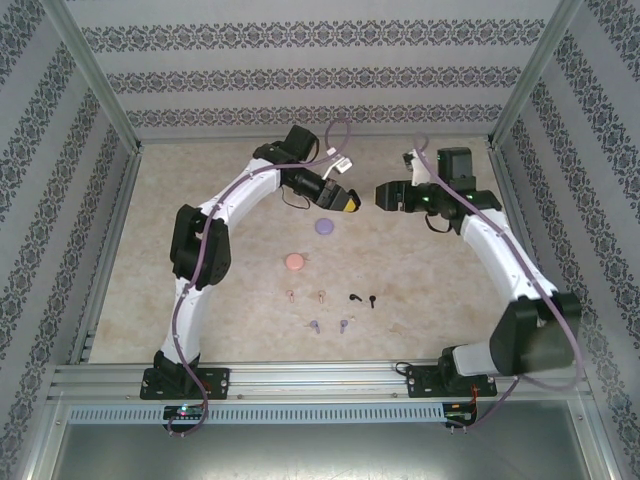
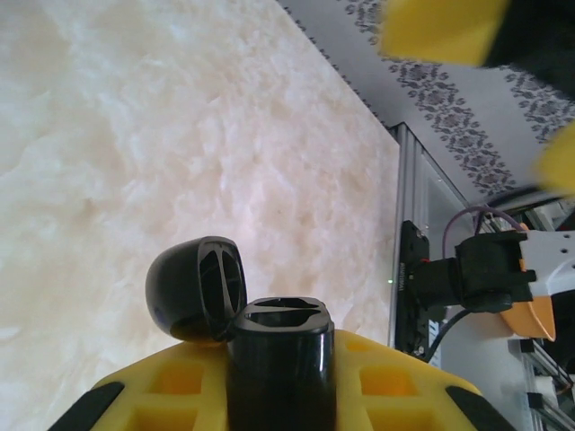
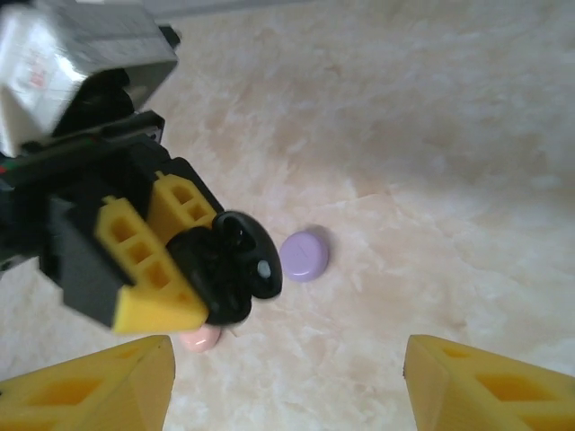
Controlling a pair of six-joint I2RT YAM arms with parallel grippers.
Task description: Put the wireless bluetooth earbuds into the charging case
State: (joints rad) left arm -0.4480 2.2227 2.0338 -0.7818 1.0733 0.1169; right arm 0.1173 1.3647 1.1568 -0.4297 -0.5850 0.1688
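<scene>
My left gripper (image 1: 345, 198) is shut on a black charging case (image 2: 280, 359), which it holds above the table at the back. The case's lid (image 2: 198, 287) is flipped open, showing two empty slots. My right gripper (image 3: 287, 355) faces the case (image 3: 229, 265) from a short distance and is open with nothing between its fingers. Three pairs of earbuds lie in the table's front half: pinkish-tan (image 1: 290, 296), black (image 1: 354, 297) and light purple (image 1: 314, 326).
A closed purple round case (image 1: 324, 227) lies just below the left gripper, and a closed pink one (image 1: 295, 262) sits nearer the front. Metal frame rails and patterned walls enclose the table on three sides.
</scene>
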